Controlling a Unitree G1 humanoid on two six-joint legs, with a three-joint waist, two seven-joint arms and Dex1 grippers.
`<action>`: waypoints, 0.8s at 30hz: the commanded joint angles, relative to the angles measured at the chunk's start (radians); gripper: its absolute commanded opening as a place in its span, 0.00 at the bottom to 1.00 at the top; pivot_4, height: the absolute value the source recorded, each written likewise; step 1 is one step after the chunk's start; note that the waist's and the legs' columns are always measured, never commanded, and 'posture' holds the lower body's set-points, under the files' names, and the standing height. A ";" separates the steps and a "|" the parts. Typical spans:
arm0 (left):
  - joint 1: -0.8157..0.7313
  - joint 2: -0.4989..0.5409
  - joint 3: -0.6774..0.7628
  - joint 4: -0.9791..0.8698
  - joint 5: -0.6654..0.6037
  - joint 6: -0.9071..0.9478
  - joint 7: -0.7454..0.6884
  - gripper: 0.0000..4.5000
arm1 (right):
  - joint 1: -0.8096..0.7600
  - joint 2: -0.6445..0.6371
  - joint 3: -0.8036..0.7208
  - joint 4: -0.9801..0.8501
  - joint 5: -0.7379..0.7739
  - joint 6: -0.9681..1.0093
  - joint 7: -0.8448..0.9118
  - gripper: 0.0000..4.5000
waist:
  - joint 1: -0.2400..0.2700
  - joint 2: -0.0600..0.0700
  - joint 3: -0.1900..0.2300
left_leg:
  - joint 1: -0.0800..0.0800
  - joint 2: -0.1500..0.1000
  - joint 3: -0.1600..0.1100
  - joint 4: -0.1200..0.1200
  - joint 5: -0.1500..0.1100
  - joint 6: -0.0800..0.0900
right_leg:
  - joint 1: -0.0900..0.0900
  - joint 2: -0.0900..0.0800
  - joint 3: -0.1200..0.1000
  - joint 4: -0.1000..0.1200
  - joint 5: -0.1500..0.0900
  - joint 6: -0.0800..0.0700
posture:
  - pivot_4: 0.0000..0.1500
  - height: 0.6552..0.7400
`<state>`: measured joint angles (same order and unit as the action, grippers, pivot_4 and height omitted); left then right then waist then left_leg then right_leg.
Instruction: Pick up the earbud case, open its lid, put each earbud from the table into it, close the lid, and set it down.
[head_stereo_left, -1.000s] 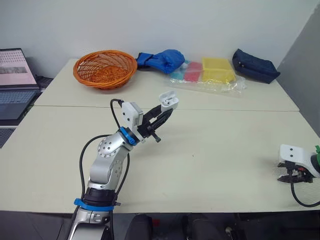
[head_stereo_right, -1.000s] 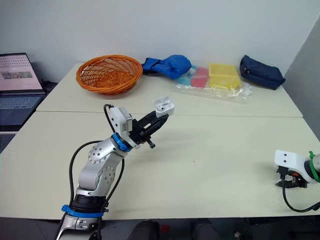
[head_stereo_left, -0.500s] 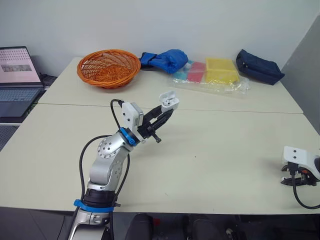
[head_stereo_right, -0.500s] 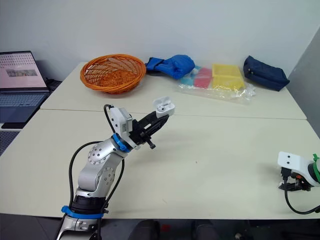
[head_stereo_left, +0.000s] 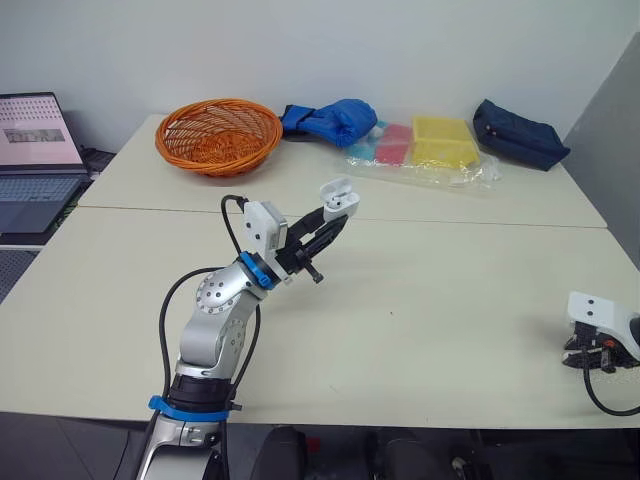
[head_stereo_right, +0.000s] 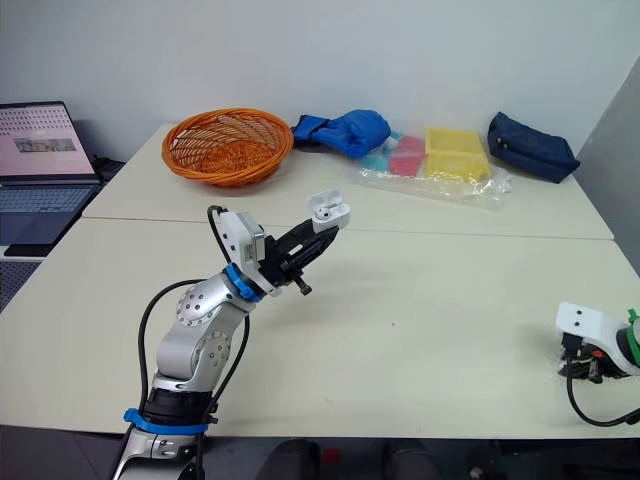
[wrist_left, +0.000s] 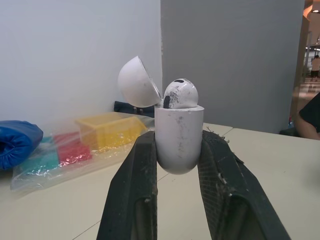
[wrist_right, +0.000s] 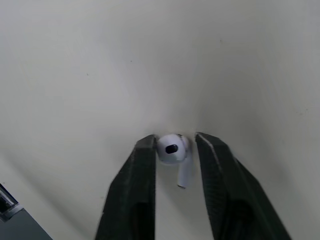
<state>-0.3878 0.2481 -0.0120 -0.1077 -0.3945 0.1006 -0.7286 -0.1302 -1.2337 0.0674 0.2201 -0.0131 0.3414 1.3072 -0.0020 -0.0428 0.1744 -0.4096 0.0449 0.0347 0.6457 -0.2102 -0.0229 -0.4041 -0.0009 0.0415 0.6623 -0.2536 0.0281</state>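
L gripper (head_stereo_left: 333, 216) clamps earbud case (wrist_left: 178, 136), lid open, 1st bud (wrist_left: 180, 94) in. R gripper (wrist_right: 175, 142) around 2nd earbud (wrist_right: 170, 149) on table (wrist_right: 75, 75), can't tell if gripped.

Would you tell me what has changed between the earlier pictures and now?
The right gripper has been closing on the second earbud; the camera shifted slightly. The left gripper still holds the earbud case raised, lid open, with one earbud seated in it. The right gripper stays low on the table, fingers either side of the second earbud.
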 joint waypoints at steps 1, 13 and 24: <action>-0.024 0.001 0.005 -0.017 -0.008 -0.012 0.003 0.17 | 0.025 0.008 0.012 0.010 -0.003 -0.002 0.005 0.09 | 0.000 0.000 0.000 | 0.000 0.000 0.000 0.000 0.000 0.000 | 0.000 0.000 0.000 0.000 0.000 0.000 | 1.00 1.00; -0.038 -0.011 0.002 0.010 -0.003 -0.038 -0.004 0.17 | -0.262 0.307 -0.169 -0.426 0.414 0.408 -0.131 0.09 | -0.029 0.005 0.002 | 0.001 0.001 -0.003 -0.001 0.000 0.000 | -0.001 0.003 0.002 0.002 0.002 0.003 | 1.00 1.00; -0.036 -0.058 0.003 0.031 -0.072 0.020 -0.004 0.17 | -0.548 0.832 -0.322 -0.786 0.744 0.655 -0.772 0.09 | 0.000 0.006 0.003 | -0.009 0.003 -0.004 -0.002 0.000 0.000 | -0.006 0.000 -0.002 0.000 0.003 -0.002 | 1.00 1.00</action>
<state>-0.4179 0.2021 0.0039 -0.0465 -0.4374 0.1160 -0.7275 -0.6684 -0.4090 -0.2609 -0.5207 0.7405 1.0341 0.5982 -0.0022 -0.0363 0.1770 -0.4199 0.0469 0.0312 0.6444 -0.2104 -0.0229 -0.4113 -0.0025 0.0396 0.6627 -0.2505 0.0272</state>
